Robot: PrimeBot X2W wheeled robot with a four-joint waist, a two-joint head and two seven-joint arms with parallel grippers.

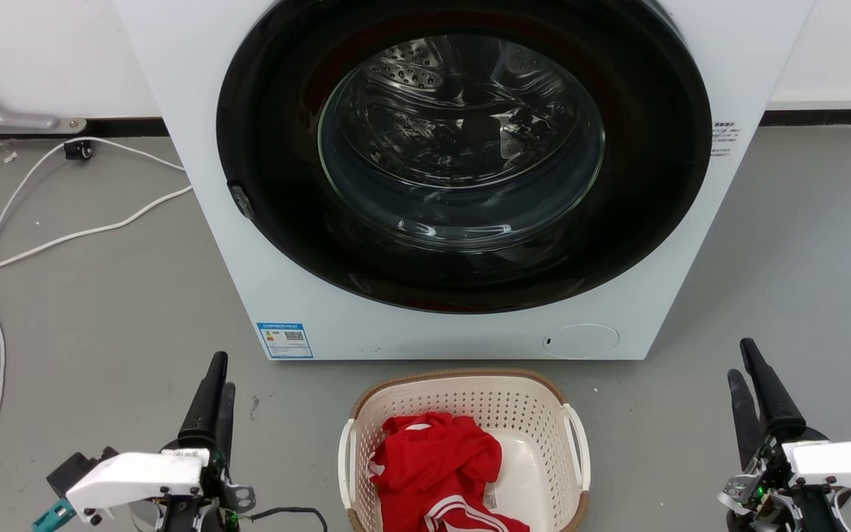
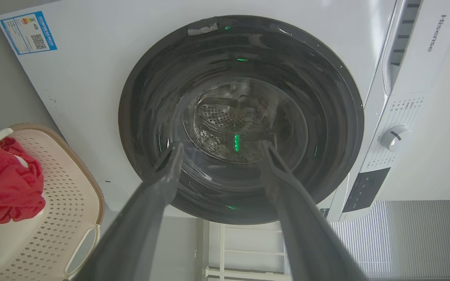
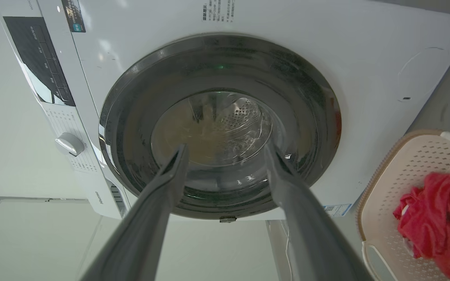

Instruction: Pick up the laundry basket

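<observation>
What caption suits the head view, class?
Laundry basket with red garment before washing machine, flanked by left end effector and right end effector.

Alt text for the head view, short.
A cream laundry basket holding a red garment sits on the grey floor before a white washing machine. The left gripper and right gripper, both open, flank it without touching.

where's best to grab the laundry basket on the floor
Take the cream perforated plastic laundry basket by its white side handles, left gripper from the left, right gripper from the right: it stands upright between them, handles bowed off the walls.
</observation>
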